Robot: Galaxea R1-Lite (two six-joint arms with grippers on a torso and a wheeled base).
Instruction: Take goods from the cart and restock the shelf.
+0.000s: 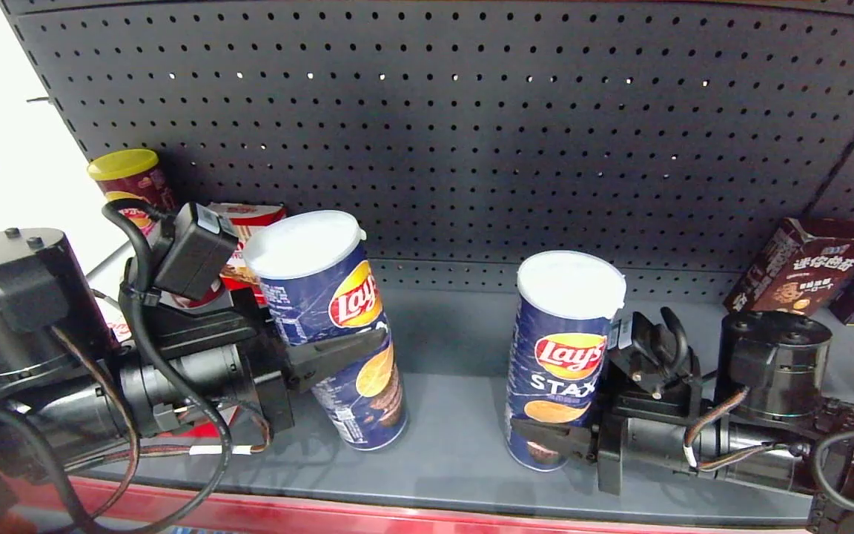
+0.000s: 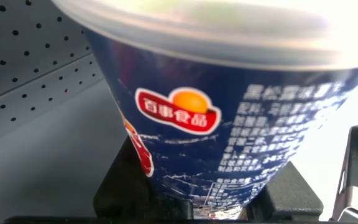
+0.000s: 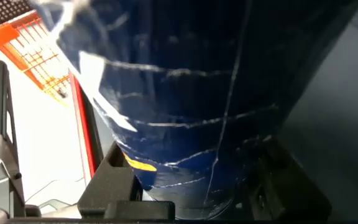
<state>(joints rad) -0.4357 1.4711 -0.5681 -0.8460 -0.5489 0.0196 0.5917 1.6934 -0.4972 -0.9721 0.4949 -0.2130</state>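
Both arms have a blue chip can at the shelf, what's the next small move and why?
Probably open the right gripper to let go of the right blue can. The left gripper is shut on the left one, and it leans with its lid toward the robot's left, base near the shelf floor. The right blue can stands about straight.

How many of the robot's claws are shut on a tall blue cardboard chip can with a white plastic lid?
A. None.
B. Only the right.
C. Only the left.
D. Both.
D: the left claw clamps the leaning blue chip can with the white lid, the right claw the other blue can, on the grey metal shelf.
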